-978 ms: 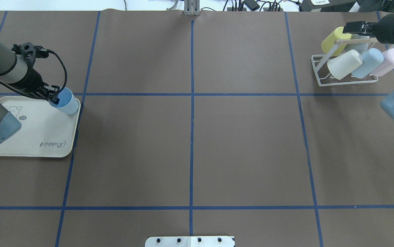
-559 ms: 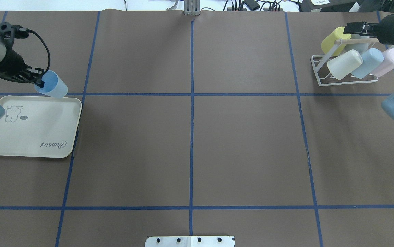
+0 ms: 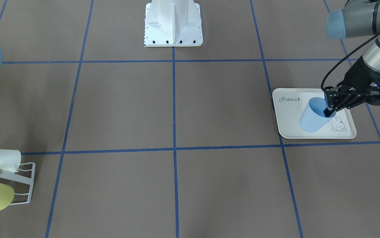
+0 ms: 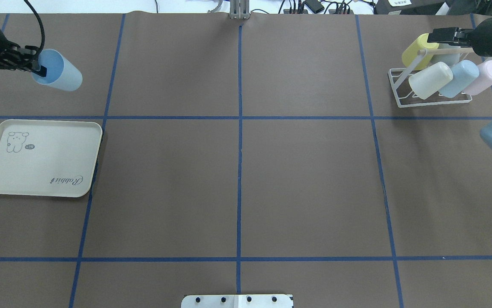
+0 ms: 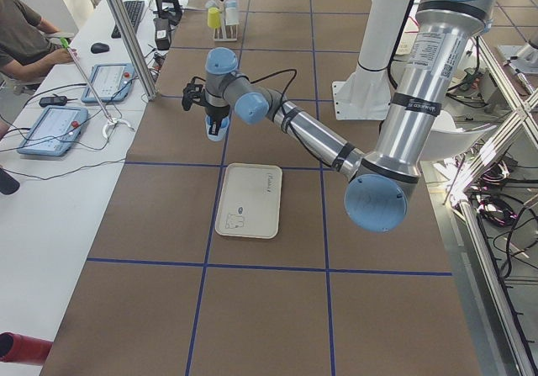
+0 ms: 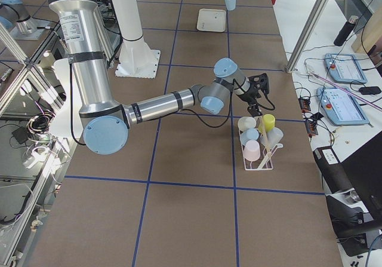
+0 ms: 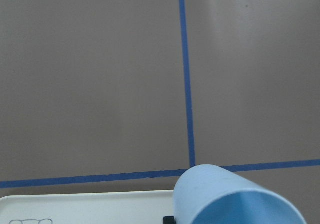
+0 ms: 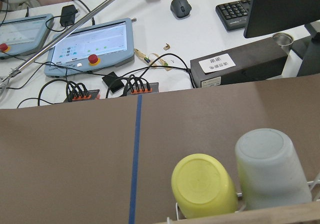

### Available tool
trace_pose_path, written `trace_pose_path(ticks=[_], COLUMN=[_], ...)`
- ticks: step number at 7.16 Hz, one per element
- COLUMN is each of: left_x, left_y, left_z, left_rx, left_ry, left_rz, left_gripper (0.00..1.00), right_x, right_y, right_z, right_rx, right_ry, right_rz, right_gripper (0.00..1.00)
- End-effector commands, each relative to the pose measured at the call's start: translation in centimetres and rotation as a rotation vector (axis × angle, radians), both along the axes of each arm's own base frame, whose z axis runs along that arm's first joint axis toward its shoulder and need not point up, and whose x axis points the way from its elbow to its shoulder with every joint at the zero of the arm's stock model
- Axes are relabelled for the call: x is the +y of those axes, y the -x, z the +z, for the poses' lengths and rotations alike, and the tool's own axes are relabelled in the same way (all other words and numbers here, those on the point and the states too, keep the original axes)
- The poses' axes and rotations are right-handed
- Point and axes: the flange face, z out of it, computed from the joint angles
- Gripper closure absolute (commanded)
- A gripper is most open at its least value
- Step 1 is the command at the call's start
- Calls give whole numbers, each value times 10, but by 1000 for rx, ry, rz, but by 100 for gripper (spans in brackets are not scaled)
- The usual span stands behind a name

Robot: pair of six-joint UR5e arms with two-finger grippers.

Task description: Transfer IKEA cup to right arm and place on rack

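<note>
Blue cup (image 4: 59, 76) hung at the overhead's upper left, beyond the tray (image 4: 36, 158), rim pinched in the left claw (image 4: 39, 70). Upper right, the right claw (image 4: 440, 34) hovered by the rack (image 4: 394, 90), its gap unreadable. Front view: cup over tray, right.

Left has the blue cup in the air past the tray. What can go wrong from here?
1. The left hand grips the blue cup by one rim wall only, with the cup tilted: it may slip or rotate in transit or at handover.
2. The right hand sits close by the rack dowel and yellow cup: pulling out could snag them.
3. The rack looks nearly full, so placement will be tight.
</note>
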Motion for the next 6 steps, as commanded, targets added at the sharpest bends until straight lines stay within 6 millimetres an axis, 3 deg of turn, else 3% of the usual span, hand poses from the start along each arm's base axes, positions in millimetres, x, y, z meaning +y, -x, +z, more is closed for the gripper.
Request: trace_pose_path(ticks=[1, 3, 4, 6], left_x=[10, 37, 57, 64], left_y=[-49, -104, -119, -134], left_z=[-94, -164, -179, -178], left_rx=[146, 350, 517, 881], left_ry=[50, 130, 161, 227], left_rz=[-38, -47, -48, -99], left_gripper=[100, 100, 100, 100], right_x=[19, 44, 61, 109], right_y=[-4, 15, 35, 70], right_z=[-25, -71, -94, -157], right_rx=[-75, -239, -328, -532], right_ry=[3, 56, 96, 162], right_rz=[3, 13, 7, -35], right_gripper=[0, 0, 0, 0])
